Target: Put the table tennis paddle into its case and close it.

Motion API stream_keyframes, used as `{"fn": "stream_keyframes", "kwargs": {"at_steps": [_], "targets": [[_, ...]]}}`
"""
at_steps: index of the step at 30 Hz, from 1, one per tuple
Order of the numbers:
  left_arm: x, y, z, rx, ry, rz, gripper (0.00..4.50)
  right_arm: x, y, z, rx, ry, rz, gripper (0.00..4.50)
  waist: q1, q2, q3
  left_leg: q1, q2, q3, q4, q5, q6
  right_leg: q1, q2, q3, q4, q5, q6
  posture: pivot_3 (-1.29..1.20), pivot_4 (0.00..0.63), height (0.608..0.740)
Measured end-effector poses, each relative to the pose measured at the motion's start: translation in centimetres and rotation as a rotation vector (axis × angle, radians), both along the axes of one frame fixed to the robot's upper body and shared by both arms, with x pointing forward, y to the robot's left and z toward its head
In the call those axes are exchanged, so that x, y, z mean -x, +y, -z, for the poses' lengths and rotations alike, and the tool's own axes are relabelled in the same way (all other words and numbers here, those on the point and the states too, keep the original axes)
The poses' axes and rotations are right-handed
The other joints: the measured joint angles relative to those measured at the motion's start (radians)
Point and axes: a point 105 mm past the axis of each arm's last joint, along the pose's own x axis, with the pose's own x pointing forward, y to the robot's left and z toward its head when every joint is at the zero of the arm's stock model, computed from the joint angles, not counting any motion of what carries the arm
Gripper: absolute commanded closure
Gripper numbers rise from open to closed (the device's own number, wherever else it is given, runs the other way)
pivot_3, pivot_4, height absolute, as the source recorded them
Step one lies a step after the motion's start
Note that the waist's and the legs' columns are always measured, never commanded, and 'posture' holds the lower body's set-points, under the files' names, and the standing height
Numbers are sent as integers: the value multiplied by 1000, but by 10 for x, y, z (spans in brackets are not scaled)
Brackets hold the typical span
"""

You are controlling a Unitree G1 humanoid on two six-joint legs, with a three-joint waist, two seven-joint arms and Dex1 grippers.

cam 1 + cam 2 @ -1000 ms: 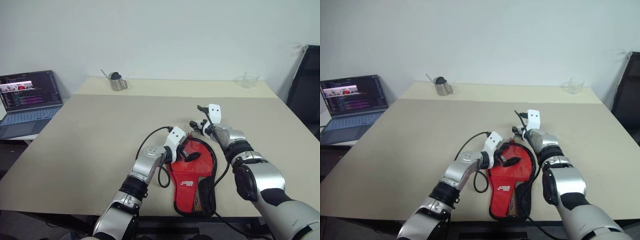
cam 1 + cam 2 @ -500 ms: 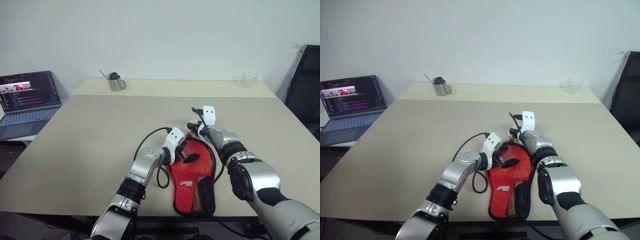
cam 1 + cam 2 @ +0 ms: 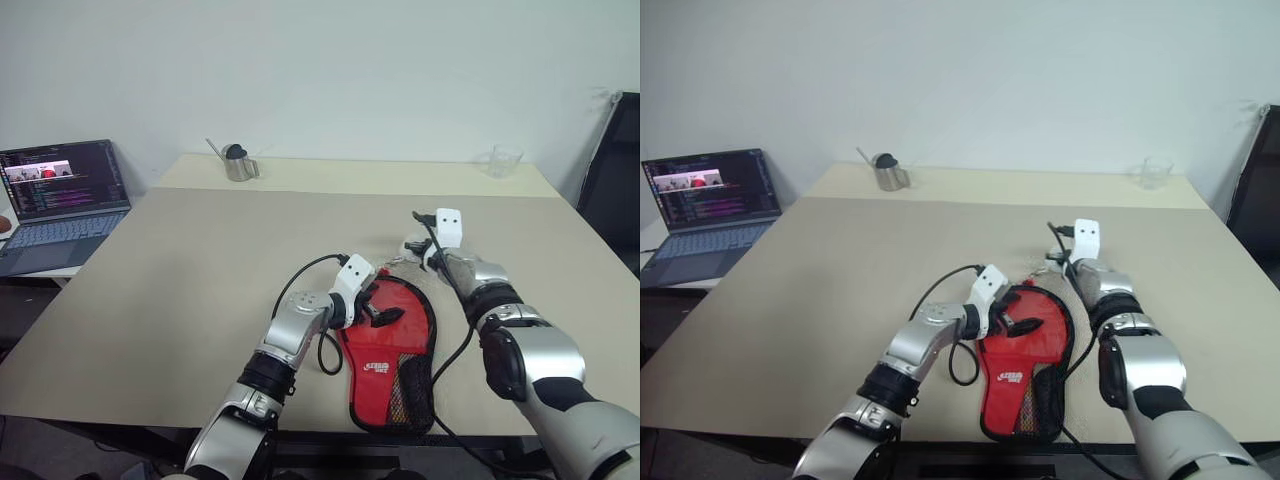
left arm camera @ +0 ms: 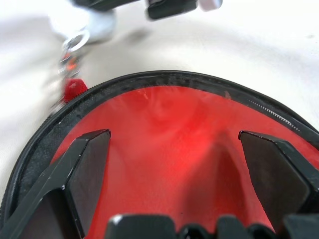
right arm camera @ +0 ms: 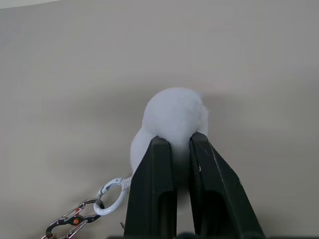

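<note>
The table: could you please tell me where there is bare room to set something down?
The table is bare across its left half, between the laptop and the case, and in the far middle between the metal cup and the glass. It is crowded near the front edge, where both arms work around the case.

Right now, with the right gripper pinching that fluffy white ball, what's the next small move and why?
Probably pull the pompom rightward along the case rim. The right gripper is shut on it, clips link it toward the zipper, and the open left gripper braces the case.
</note>
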Motion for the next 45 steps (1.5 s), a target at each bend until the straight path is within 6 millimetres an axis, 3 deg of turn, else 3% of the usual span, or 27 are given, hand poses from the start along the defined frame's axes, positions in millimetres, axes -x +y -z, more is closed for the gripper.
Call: {"fn": "stream_keyframes", "kwargs": {"at_steps": [3, 10, 16, 28, 45], "targets": [[1, -3, 0, 2, 5, 9, 0, 3, -21, -6, 49, -17, 24, 4500, 4, 1, -1, 0, 0, -1, 0, 0, 0, 1, 0, -1, -1, 0, 0, 0, 150, 740], [6, -10, 3, -5, 17, 51, 0, 25, -65, 10, 129, 29, 57, 4500, 28, 5, -3, 0, -1, -1, 1, 0, 0, 3, -1, -1, -2, -1, 3, 0, 150, 740], [9, -14, 5, -12, 24, 77, 0, 70, -90, 9, 244, 60, -36, 4500, 43, 10, -6, 0, -1, -2, 1, 0, 1, 4, -1, -2, -4, -1, 4, 0, 150, 740], [8, -17, 8, -17, 38, 94, 0, 167, -63, 6, 358, 181, -538, 4500, 42, 12, -8, 8, -2, -4, 1, -1, 0, 12, -1, -4, -7, -5, -1, 0, 150, 740], [8, -20, 8, -38, 32, 136, 0, 232, -43, 25, 356, 279, -889, 4500, 48, 10, -8, 7, -2, -6, 0, -1, 0, 15, -1, -6, -16, -4, 0, 0, 150, 740]]}}
